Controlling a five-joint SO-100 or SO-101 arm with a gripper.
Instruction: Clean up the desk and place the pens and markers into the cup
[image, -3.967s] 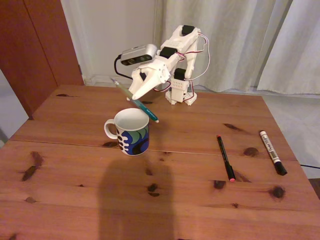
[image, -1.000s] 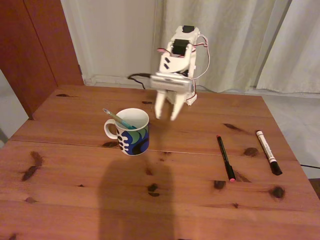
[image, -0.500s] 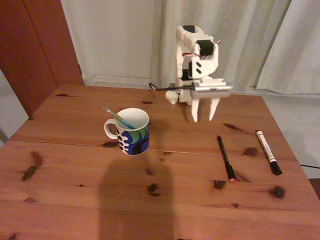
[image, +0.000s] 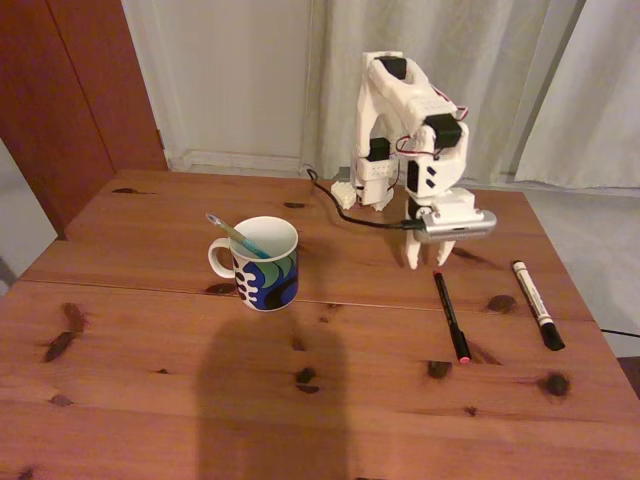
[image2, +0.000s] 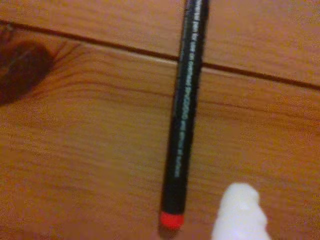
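**Second pickup: gripper poised over the black pen**

Landmark: the cup (image: 264, 262), standing on the desk (image: 150, 400).

- Teal pen (image: 233, 236): already inside the cup, leaning against the cup's left rim with its top sticking up and out.
- Black pen (image: 451, 316): flat on the desk, well to the right of the cup in the fixed view, red end toward the camera. The wrist view shows the black pen (image2: 184, 110) close below, crossing a board seam, printed lettering along the barrel, red end at the bottom of the frame.
- White marker (image: 536, 304): flat on the desk, farther right of the cup than the black pen, black cap toward the camera. Untouched.
- Gripper (image: 431, 259): pointing down, low over the far end of the black pen, right of the cup. One white fingertip (image2: 239, 212) sits just right of the pen's red end in the wrist view. Fingers look spread, nothing between them.

Judgement: one of three items done; step in hand is reaching for the black pen. Next move calls for straddling the barrel with both fingers, lowering to the desk, then pinching. The barrel is thin and could roll if one finger nudges it first.
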